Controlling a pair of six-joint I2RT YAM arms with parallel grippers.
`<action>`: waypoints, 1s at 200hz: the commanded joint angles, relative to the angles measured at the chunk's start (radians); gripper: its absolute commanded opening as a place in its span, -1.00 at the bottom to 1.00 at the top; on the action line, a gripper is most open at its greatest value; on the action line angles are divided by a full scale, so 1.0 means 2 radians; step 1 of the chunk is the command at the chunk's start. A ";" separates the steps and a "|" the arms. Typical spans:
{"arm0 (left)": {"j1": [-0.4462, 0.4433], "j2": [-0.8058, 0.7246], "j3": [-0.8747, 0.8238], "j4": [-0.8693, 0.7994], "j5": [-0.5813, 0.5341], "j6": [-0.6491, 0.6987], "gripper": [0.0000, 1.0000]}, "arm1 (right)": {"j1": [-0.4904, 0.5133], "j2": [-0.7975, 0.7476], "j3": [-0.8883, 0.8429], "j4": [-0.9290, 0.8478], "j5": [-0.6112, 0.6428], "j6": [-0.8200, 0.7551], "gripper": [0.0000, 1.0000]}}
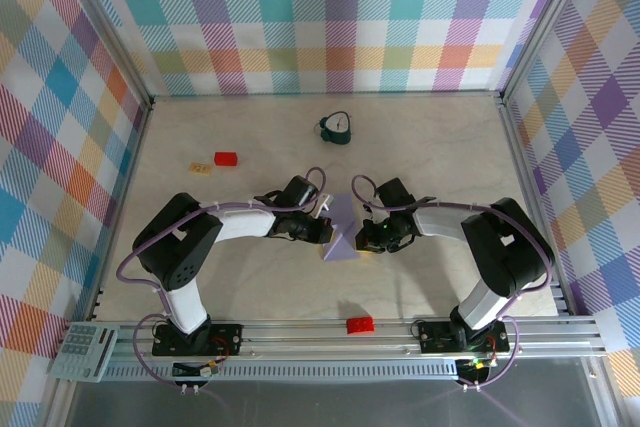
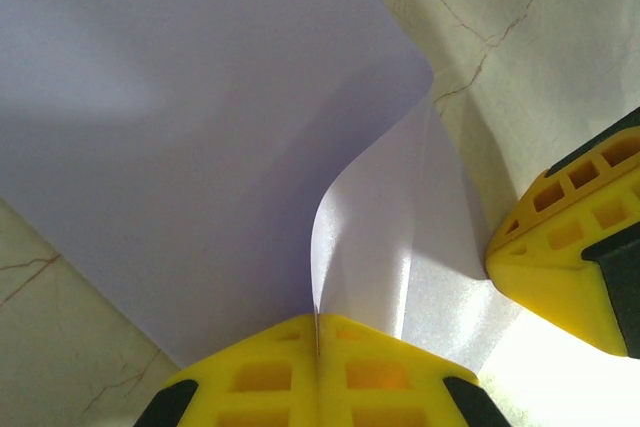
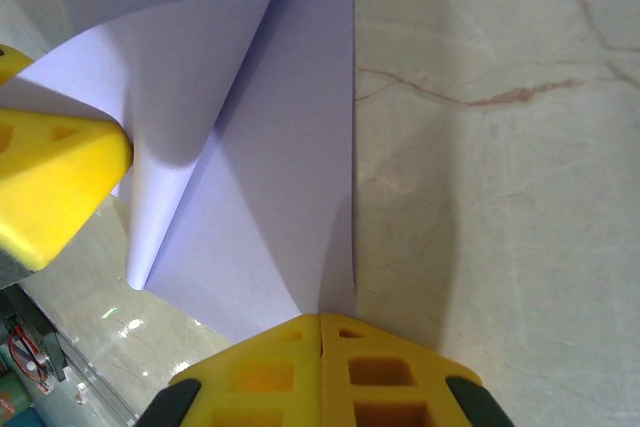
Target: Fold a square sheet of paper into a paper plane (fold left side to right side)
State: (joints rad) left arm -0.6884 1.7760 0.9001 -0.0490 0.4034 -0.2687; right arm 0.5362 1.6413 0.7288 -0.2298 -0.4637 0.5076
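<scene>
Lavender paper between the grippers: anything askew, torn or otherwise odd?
One flap of the pale lavender square paper sheet stands curled up, pinched in the left gripper, instead of lying flat. No tears visible.

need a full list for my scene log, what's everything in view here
sheet of paper: 1, pale lavender, table centre, partly folded
red blocks: 2, red, one far left, one by the near rail
tan block: 1, tan, just left of the far red block
clock-like object: 1, dark teal, far centre
keypad: 1, grey, left end of the rail
table: 1, beige marble
walls: plaid, pastel, around the table
left arm: 1, black and white, jaws yellow, shut on the paper's lifted edge
right arm: 1, black and white, jaws yellow, shut on a paper corner
</scene>
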 commanded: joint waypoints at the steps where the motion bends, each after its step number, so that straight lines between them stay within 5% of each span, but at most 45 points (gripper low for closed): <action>1: 0.007 0.008 -0.002 0.001 0.005 0.007 -1.00 | 0.001 0.021 -0.005 -0.032 0.030 -0.010 -1.00; 110: 0.007 0.020 -0.014 -0.002 -0.009 0.012 -1.00 | 0.001 -0.026 0.014 -0.027 -0.006 0.000 -1.00; 200: 0.007 0.016 -0.013 -0.005 -0.013 0.015 -1.00 | 0.006 -0.020 0.024 0.100 -0.054 0.076 -1.00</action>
State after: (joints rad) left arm -0.6846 1.7908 0.8963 -0.0296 0.4076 -0.2642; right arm 0.5377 1.5558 0.7383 -0.1108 -0.5255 0.6083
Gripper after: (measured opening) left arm 0.050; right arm 0.049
